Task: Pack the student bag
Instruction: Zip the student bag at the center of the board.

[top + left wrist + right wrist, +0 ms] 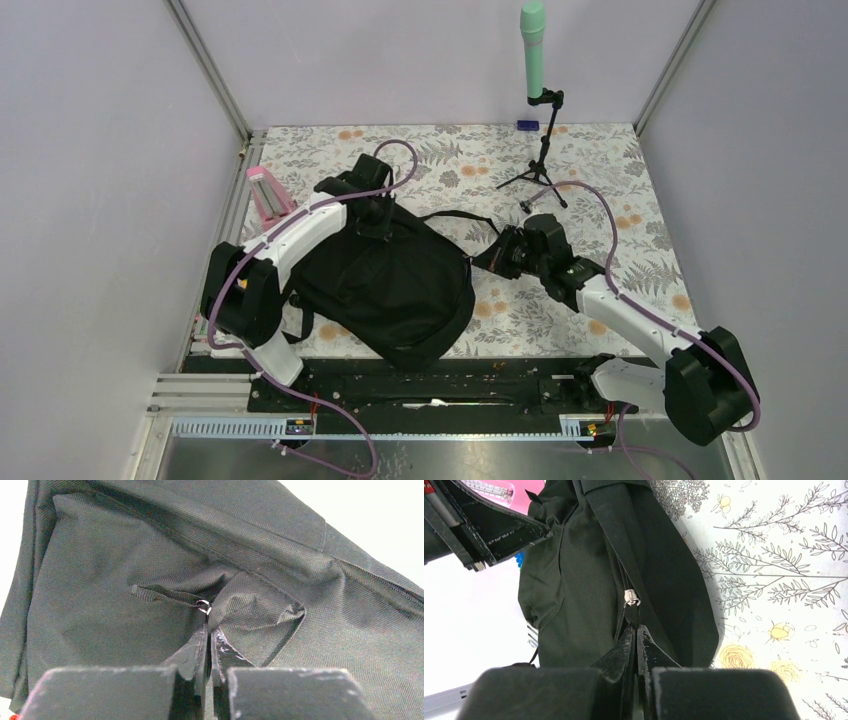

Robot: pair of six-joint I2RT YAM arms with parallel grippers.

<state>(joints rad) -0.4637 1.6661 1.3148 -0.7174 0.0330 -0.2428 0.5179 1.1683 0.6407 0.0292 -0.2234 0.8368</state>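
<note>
Floral table (620,170): left hand (207,626), right hand (634,628) pinch backpack (400,285).

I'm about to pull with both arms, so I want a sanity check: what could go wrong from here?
The left gripper pinches only a small fold beside the metal ring; it could slip under load. The right gripper holds the zip pull; pulling off-line might jam the zipper or drag the student bag.

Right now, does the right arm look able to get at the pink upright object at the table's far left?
Probably not. The right gripper is shut on the zip pull of the large soft black fabric backpack, and that backpack and the left arm lie between it and the pink upright object.
</note>
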